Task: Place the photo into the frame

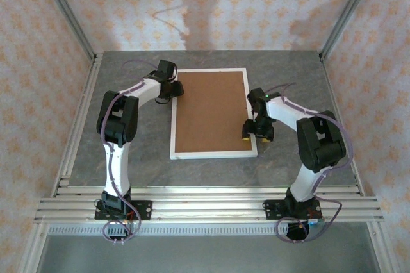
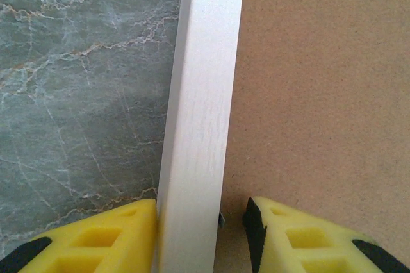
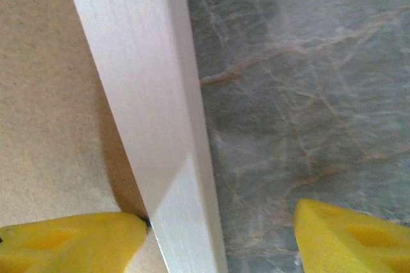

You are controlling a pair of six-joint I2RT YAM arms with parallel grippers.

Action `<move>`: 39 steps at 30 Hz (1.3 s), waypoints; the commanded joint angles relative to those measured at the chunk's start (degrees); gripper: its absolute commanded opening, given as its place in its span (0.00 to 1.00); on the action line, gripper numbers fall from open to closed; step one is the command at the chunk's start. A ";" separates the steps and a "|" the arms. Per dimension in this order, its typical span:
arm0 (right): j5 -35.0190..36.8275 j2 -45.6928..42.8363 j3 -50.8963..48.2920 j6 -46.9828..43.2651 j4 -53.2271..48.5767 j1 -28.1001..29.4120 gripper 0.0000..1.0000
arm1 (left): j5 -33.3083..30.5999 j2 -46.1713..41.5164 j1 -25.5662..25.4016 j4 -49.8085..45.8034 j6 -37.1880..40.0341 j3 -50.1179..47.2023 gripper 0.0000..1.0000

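Apparently face down, the frame [image 1: 214, 153] lay flat in the middle of the table [image 1: 211, 173], its long sides running away from the arm bases. A brown backing board [image 1: 213, 109] filled its opening from rail to rail. Whether the photo sat beneath that board could not be told, since the board hid whatever was under it.

The left gripper [image 1: 176, 87] hung over the far end of the frame's left rail. In the left wrist view its yellow fingers [image 2: 122, 222] straddled the white moulding, the outer one touching the rail's table side and the inner one just off it, above the board. The jaws were spread, not clamped.

The right gripper [image 1: 251, 131] stood at the near end of the right rail. One finger [image 3: 83, 234] met the rail's inner edge where the board joined it, while the other was well apart over bare table, so the jaws were wide.

Placing the two at diagonally opposite spots looked like a way to steady or square the frame from both sides. Judged so, the work seemed to be on the back of the frame rather than on the print.
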 commanded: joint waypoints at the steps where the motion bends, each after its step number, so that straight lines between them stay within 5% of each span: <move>1: 1.25 -2.37 1.53 -1.77 -0.30 0.50 0.71 | 0.83 -1.59 -1.62 -6.97 0.37 -0.30 0.43; 11: -2.98 0.44 11.71 -1.44 5.18 -5.33 0.70 | -1.14 -4.28 -0.11 -11.38 3.37 3.74 0.63; 26: -10.08 19.90 25.95 -1.74 15.00 -9.71 0.46 | -2.97 -1.12 3.34 -17.43 6.53 12.58 0.66; 33: -10.16 21.68 25.49 -1.62 15.65 -9.71 0.20 | -2.57 2.35 5.96 -21.13 8.28 18.69 0.66; 39: -11.10 20.98 23.17 -1.90 15.93 -9.71 0.18 | -0.55 8.20 7.12 -28.34 12.23 28.01 0.64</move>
